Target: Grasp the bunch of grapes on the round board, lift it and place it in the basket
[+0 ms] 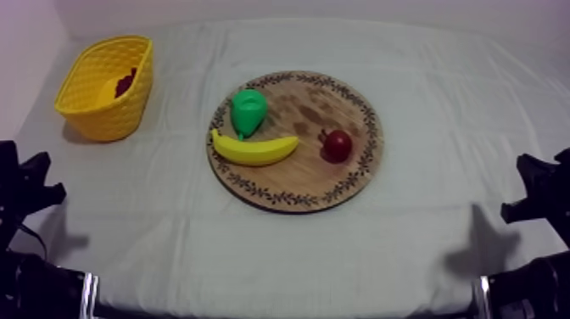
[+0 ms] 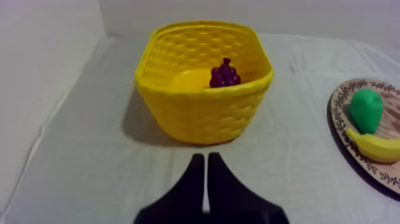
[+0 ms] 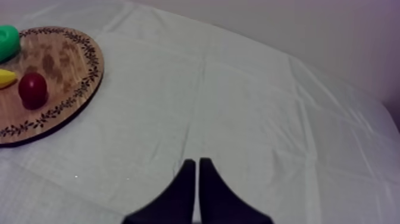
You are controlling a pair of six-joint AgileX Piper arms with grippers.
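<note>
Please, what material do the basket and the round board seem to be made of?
Yellow basket: likely moulded plastic, matte; its walls show an even lattice in one uniform colour. Round board: looks like wood; brown grain patches, dark leafy rim pattern.

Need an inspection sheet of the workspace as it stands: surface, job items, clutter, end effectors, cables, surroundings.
surface: grey-white cloth, creased, covers the whole table.
job's things: bunch of grapes lies inside the yellow basket at the far left; wooden board at centre.
clutter: banana, pear and small red fruit on the board, the red fruit apart from the other two.
end effectors: left end effector shut on nothing, facing the basket; right end effector shut on nothing, over bare cloth beside the board.
cables: nothing seen loose on the cloth.
surroundings: pale wall behind the table.
</note>
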